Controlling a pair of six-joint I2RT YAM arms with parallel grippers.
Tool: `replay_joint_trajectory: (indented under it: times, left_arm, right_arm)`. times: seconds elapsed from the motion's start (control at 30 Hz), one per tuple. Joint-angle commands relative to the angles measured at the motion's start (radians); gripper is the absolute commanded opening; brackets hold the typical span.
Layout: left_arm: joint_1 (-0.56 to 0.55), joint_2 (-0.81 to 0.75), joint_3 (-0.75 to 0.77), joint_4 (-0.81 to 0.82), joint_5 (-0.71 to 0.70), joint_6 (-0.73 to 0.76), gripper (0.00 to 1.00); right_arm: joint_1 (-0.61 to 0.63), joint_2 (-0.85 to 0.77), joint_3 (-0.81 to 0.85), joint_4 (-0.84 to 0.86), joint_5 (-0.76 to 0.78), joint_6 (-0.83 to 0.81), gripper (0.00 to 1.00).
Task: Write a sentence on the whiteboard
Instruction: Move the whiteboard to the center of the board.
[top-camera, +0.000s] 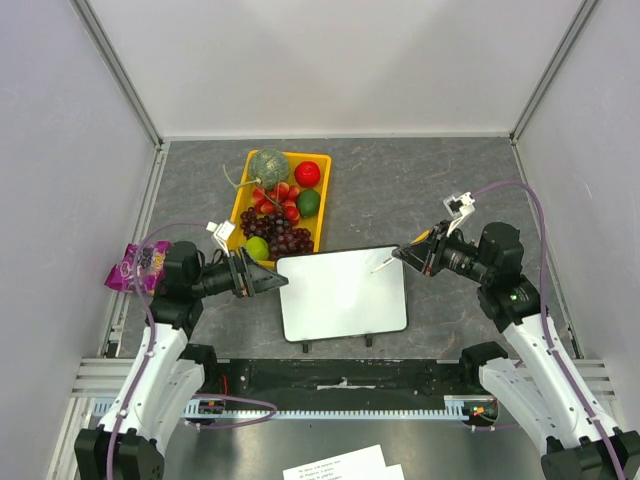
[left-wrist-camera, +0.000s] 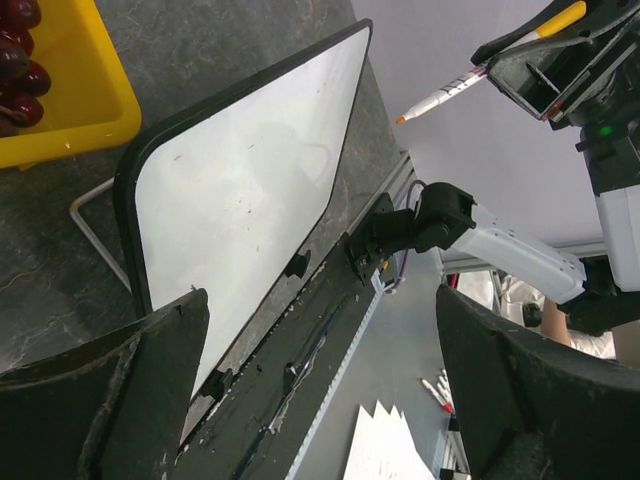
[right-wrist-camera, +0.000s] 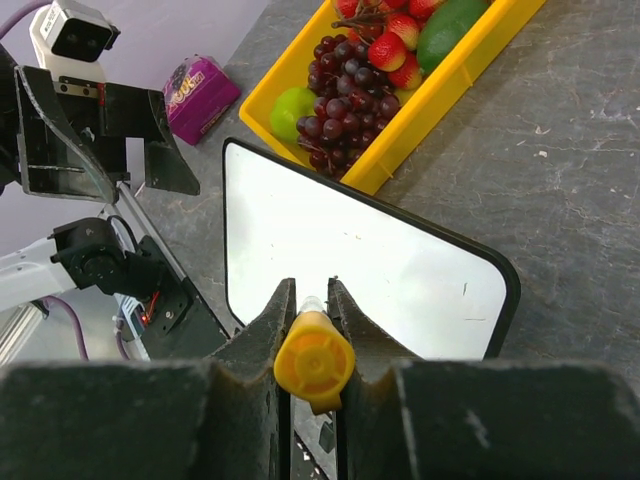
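The whiteboard (top-camera: 342, 293) stands propped up on the grey table, glossy white with a thin dark frame, and its surface is blank; no orange sentence shows on it. It also shows in the left wrist view (left-wrist-camera: 240, 190) and the right wrist view (right-wrist-camera: 340, 250). My right gripper (top-camera: 408, 253) is shut on an orange marker (right-wrist-camera: 314, 360), whose tip (top-camera: 378, 267) hangs over the board's upper right corner, apart from the surface. The marker shows in the left wrist view (left-wrist-camera: 445, 95). My left gripper (top-camera: 272, 280) is open and empty at the board's left edge.
A yellow tray (top-camera: 241, 196) with grapes, strawberries, a melon and other fruit stands behind the board's left side. A purple packet (top-camera: 138, 263) lies at the far left. Paper sheets (top-camera: 340, 465) lie below the front rail. Grey walls close in both sides.
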Motion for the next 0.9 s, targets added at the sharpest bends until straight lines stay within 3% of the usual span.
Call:
replay_joint_trajectory:
  times: [0.0,0.4,0.87]
  left_arm:
    - [0.004,-0.067,-0.028,0.019,-0.061,-0.050,0.98]
    - [-0.002,-0.113,-0.068,-0.022,-0.175,-0.076,0.95]
    - [-0.006,-0.096,-0.055,-0.039,-0.215,-0.051,0.95]
  right_arm:
    - [-0.001,-0.011,-0.014,0.083,-0.042,0.023,0.00]
    - [-0.002,-0.021,-0.034,0.137,-0.078,0.051,0.00]
    - [-0.001,-0.065,-0.033,0.059,-0.055,0.036,0.00]
